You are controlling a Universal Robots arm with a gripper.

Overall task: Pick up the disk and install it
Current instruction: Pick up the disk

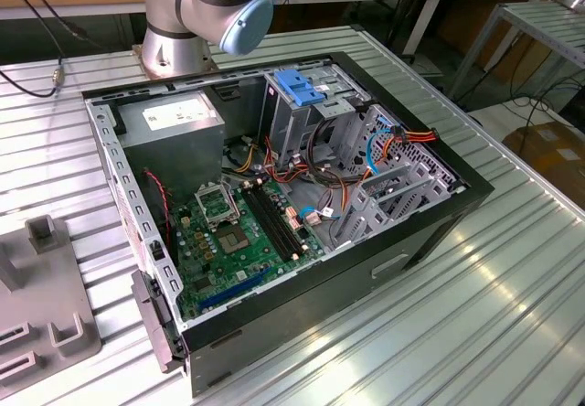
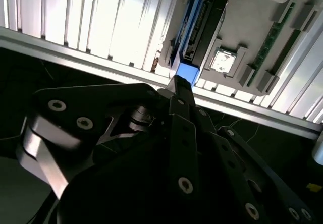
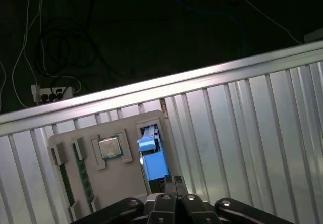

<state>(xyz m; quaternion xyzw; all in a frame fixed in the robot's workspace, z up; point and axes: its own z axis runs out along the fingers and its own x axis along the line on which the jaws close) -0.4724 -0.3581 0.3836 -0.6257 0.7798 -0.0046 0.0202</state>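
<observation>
The disk point(image 3: 151, 158), a flat rectangular metal hard drive clipped in a bright blue plastic frame, stands on edge in a slot of the pale grey moulded tray point(image 3: 126, 181). Its slot is on the side of the tray next to the bare ribs of the ribbed aluminium surface point(image 3: 242, 123).

I judge the disk stiff and fairly heavy for its size. Its smooth metal faces could slip, and it would take knocks badly. The exposed upper edge of the blue frame, clear of the slot, looks the best place to pinch, across the thin dimension.

In the tray just beside the disk sits a square silver processor chip point(image 3: 110, 147), and further across the tray lie slim green memory sticks point(image 2: 275, 35).

The tool point(image 3: 174, 180), a black linkage gripper, is above the tray with its tips lined up on one end of the blue frame. The tips are pressed together, with no gap and nothing between them. Whether they touch the frame I cannot tell.
</observation>
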